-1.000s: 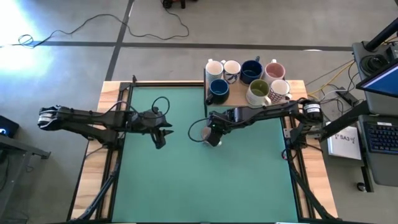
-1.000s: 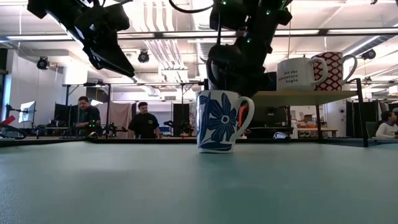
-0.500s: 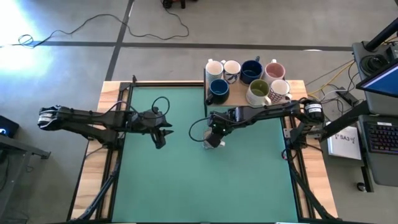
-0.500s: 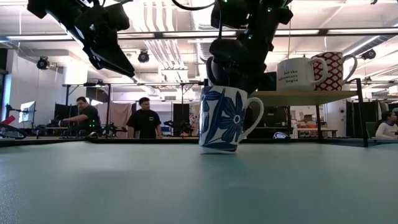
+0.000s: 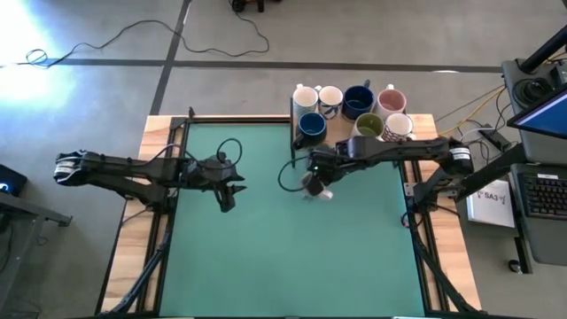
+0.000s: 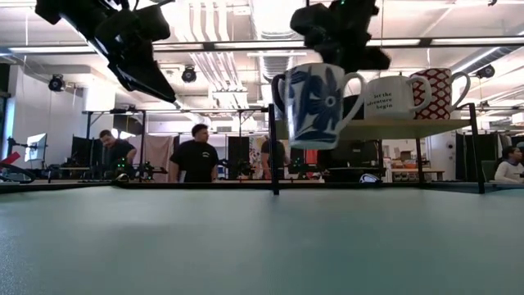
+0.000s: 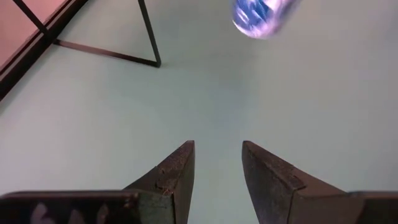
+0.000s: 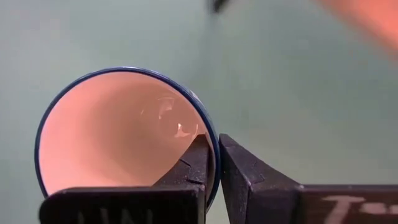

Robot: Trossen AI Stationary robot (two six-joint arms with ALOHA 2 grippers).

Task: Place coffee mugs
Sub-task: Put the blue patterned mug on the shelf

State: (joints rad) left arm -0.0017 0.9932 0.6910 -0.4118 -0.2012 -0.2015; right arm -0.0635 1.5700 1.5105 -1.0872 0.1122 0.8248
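A white mug with blue flowers and a pink inside hangs above the green table, with my right gripper shut on its rim. It also shows blurred in the left wrist view. Several other mugs stand on a wooden shelf at the far right: white, navy, olive. My left gripper hovers open over the table's left half, with nothing between its fingers. My right gripper pinches the mug's rim, one finger inside the cup and one outside on the wall. The fingers come from above, slanting down. The mug hangs below them, lifted clear of the table and slightly tilted, with its handle out to the side.
The shelf stands on thin black legs at the table's far edge. The table has wooden borders. A black cable loops over the left arm. People stand in the room behind the table.
My right gripper has taken hold of the flowered mug and risen with it toward the far right. The mug stood upright on the table, tipped a little, and now hangs clear above it.
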